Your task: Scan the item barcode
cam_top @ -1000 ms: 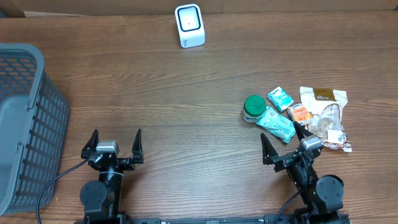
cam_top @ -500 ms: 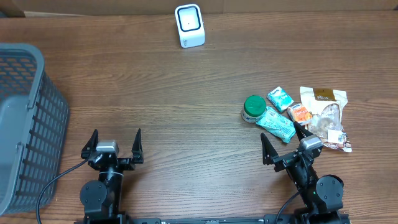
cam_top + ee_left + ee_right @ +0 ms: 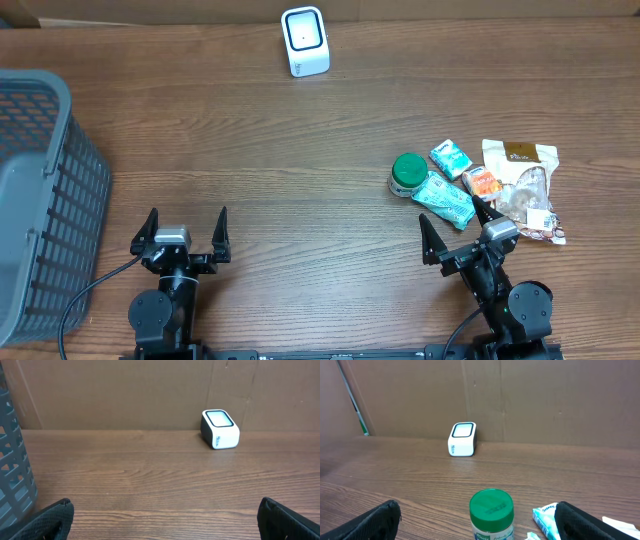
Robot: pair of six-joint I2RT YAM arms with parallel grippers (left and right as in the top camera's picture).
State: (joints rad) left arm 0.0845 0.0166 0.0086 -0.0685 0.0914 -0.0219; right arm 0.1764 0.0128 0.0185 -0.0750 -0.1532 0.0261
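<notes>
A white barcode scanner stands at the table's far edge; it also shows in the left wrist view as the scanner and in the right wrist view as the scanner. A green-lidded jar stands upright at mid right, beside teal packets and snack bags. In the right wrist view the jar is just ahead, between the open fingers of my right gripper. My left gripper rests open at the near left, holding nothing.
A grey plastic basket stands at the left edge, its wall visible in the left wrist view. A cardboard wall backs the table behind the scanner.
</notes>
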